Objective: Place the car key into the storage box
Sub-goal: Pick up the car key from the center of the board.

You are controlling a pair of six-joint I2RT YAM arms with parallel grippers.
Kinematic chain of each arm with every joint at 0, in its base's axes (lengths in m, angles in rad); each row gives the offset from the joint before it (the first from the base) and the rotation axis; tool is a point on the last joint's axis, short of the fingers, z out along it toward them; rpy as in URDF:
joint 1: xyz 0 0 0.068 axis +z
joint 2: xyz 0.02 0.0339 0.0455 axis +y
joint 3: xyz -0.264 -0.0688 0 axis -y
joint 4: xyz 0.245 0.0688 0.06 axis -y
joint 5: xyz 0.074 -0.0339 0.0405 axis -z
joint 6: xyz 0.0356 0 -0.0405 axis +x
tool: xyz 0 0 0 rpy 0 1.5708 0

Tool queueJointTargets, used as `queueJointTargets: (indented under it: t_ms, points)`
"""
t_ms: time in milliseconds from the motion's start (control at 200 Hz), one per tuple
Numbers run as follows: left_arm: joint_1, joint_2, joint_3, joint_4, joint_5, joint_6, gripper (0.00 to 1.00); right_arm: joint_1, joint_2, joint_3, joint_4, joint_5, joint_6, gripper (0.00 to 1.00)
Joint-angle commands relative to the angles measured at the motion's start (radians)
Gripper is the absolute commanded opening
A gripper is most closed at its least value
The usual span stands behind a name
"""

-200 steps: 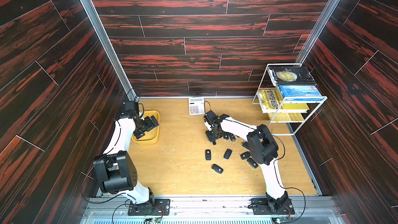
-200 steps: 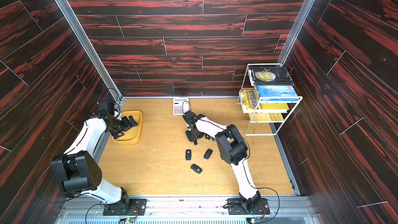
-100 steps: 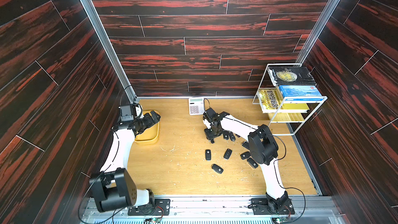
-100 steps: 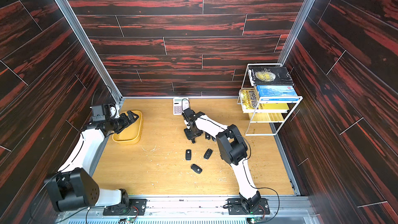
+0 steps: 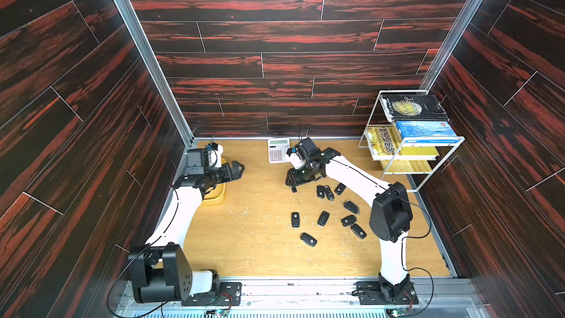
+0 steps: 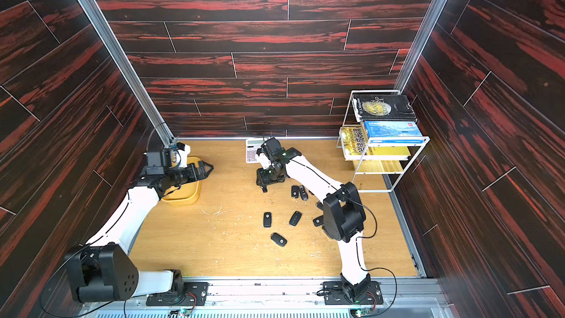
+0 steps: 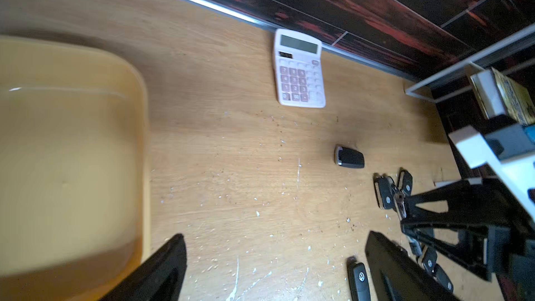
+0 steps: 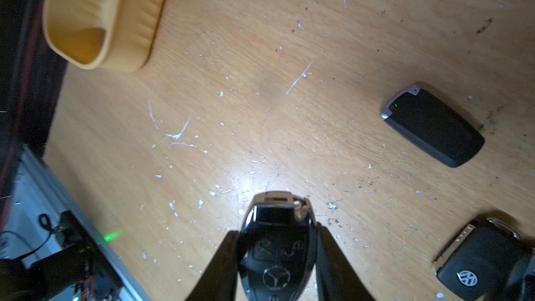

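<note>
The wooden table is filling the floor of both top views. At its far right corner the white wire book rack is carrying a black book on top, with a blue book and a yellow book lower down. The left gripper is hovering by the inner side of the yellow storage box, and its arm is covering much of the box from above. Only the left wrist view is looking into the storage box, where a blurred, plain yellow floor is all that can be made out. That gripper's jaws are standing wide apart and gripping nothing. The right gripper is pointing down just in front of the white calculator, and the top views are hiding what it carries. The right wrist view is showing its fingers pinching a black Mercedes car key by its sides, high over the wood and well apart from the storage box. Both wrist views are also revealing a flat black fob lying near it, which cannot be made out from above. Other loose keys are lying scattered nearer the robot.
</note>
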Motion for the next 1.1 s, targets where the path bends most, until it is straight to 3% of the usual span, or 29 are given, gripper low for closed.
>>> queueJointTargets:
  t_ms: [0, 185, 266, 326, 576, 731, 857, 1012, 1092]
  points:
    - [-0.012, -0.142, -0.085, 0.149, 0.004, 0.032, 1.0, -0.029, -0.044, 0.0, 0.017, -0.123, 0.02, 0.28]
    - [-0.029, -0.313, -0.251, 0.439, 0.021, -0.016, 1.0, -0.069, -0.111, -0.047, 0.082, -0.257, 0.047, 0.28]
    - [-0.038, -0.311, -0.288, 0.538, 0.074, -0.09, 1.0, -0.087, -0.14, -0.073, 0.125, -0.339, 0.067, 0.28]
    - [-0.066, -0.293, -0.271, 0.517, 0.115, -0.094, 1.0, -0.099, -0.155, -0.08, 0.147, -0.415, 0.081, 0.28]
    - [-0.237, -0.371, -0.277, 0.469, 0.169, 0.14, 1.0, -0.123, -0.214, -0.153, 0.374, -0.732, 0.228, 0.29]
    - [-0.24, -0.363, -0.22, 0.341, 0.203, 0.24, 1.0, -0.126, -0.221, -0.158, 0.429, -0.799, 0.268, 0.29]
    - [-0.243, -0.335, -0.223, 0.338, 0.214, 0.27, 0.99, -0.128, -0.213, -0.161, 0.446, -0.819, 0.279, 0.29]
    - [-0.26, -0.304, -0.325, 0.517, 0.243, 0.309, 0.95, -0.131, -0.193, -0.191, 0.483, -0.821, 0.285, 0.29]
    - [-0.296, -0.291, -0.388, 0.614, 0.187, 0.364, 0.96, -0.139, -0.174, -0.211, 0.502, -0.815, 0.284, 0.29]
